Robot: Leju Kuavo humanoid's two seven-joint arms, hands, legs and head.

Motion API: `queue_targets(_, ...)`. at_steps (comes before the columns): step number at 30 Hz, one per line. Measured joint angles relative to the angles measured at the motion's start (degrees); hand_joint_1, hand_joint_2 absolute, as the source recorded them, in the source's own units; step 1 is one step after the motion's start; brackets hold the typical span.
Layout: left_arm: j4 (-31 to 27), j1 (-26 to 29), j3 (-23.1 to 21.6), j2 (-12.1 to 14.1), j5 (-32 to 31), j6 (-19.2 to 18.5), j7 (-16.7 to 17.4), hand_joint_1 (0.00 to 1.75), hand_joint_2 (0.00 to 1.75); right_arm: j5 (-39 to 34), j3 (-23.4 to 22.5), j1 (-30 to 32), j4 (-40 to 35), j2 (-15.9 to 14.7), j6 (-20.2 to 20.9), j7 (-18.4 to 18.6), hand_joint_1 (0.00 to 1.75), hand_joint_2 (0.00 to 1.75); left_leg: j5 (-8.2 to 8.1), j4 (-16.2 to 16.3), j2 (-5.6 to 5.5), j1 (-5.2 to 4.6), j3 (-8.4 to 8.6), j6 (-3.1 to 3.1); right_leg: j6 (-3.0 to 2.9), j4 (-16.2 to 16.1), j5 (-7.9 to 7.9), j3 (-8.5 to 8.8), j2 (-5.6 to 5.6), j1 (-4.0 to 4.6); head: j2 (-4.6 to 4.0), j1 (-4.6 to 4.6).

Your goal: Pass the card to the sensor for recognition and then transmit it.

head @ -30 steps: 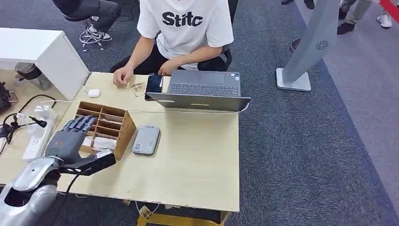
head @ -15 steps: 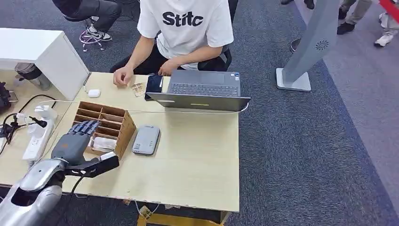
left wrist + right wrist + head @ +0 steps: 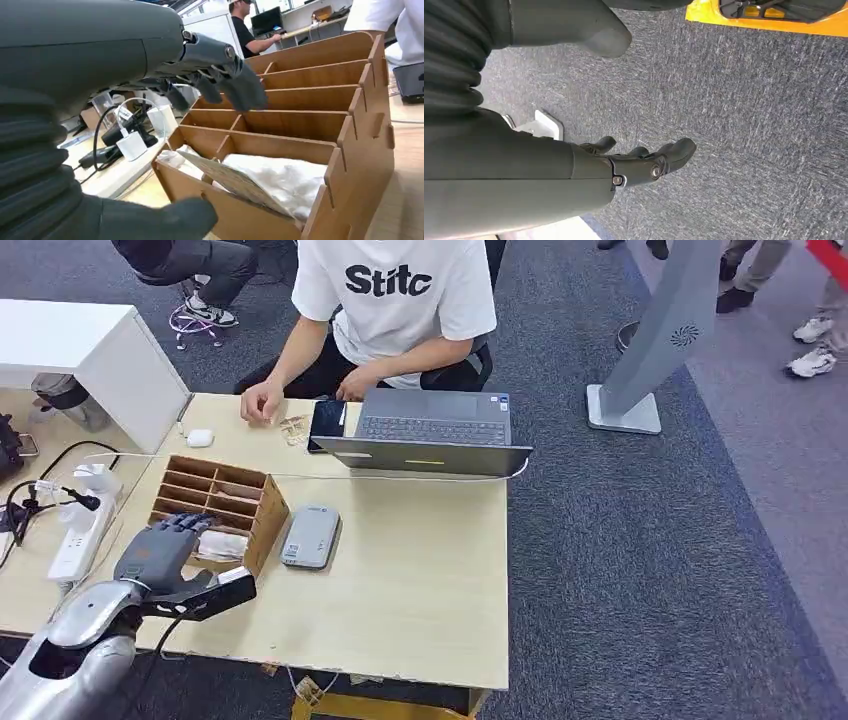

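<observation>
A wooden slotted box [image 3: 222, 502] stands on the table's left part, with white packets [image 3: 222, 544] in its nearest compartment. In the left wrist view a thin card [image 3: 235, 182] leans tilted over white packets in that compartment of the box [image 3: 310, 115]. My left hand [image 3: 160, 555] hovers at the box's near end, its fingers [image 3: 220, 85] half-curled above the slots and its thumb in front of the box's near wall, holding nothing. A grey card sensor [image 3: 311, 537] lies flat just right of the box. My right hand [image 3: 634, 165] hangs over the carpet, empty, fingers loosely apart.
A person sits at the table's far side with one hand [image 3: 262, 400] on it, behind a laptop [image 3: 432, 430] and a phone [image 3: 327, 421]. A power strip [image 3: 78, 528] with cables lies at the left. A grey stand [image 3: 650, 340] rises from the carpet on the right.
My left hand has moved down at the box's near end and shifted only slightly sideways. The box and sensor have not moved.
</observation>
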Motion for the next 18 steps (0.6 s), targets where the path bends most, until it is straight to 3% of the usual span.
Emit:
queue_targets(1,0.02,0.00,-0.02,0.00,-0.02,0.00,0.02,1.17,1.75,0.02,0.00,0.00,0.00,0.00,0.00,0.00,0.00,1.75,0.00,0.00,0.00,0.00,0.00,0.00,0.00,0.00,0.00,0.00,0.00,0.00,0.00,0.00)
queue_targets(6,0.35,0.01,-0.07,0.00,-0.09,0.00,0.00,1.40,1.75,0.07,-0.02,0.00,0.00,0.00,0.02,0.00,0.00,1.75,0.00,0.00,0.00,0.00,0.00,0.00,0.00,0.00,0.00,0.00,0.00,0.00,0.00,0.00)
queue_targets(7,0.42,0.01,-0.09,0.00,-0.09,0.00,0.00,1.52,1.75,0.09,0.00,0.00,0.00,0.00,0.04,0.00,0.00,1.75,0.00,0.00,0.00,0.00,0.00,0.00,0.00,0.00,0.00,0.00,0.00,0.00,0.00,0.00)
queue_targets(12,0.92,-0.10,-0.11,-0.28,-0.15,0.00,0.00,1.55,1.75,0.28,-0.02,-0.01,0.00,0.00,0.20,-0.02,0.00,1.75,0.00,0.00,0.01,0.00,0.00,0.00,0.00,0.00,0.00,0.00,0.01,0.00,0.00,0.00)
queue_targets(14,1.25,-0.21,-0.11,-0.50,-0.15,0.00,0.00,1.69,1.75,0.42,-0.02,-0.02,0.00,0.00,0.26,-0.02,0.00,1.75,0.00,0.00,0.00,-0.01,0.00,0.00,0.00,0.00,0.00,0.00,0.00,0.00,0.00,0.00)
queue_targets(18,2.01,-0.44,-0.11,-0.94,-0.77,0.66,0.61,1.75,1.75,0.57,-0.02,-0.04,0.00,0.00,0.44,-0.02,0.00,1.75,0.00,0.00,0.00,-0.01,0.01,0.00,0.00,0.00,0.00,0.01,0.00,0.00,0.00,0.00)
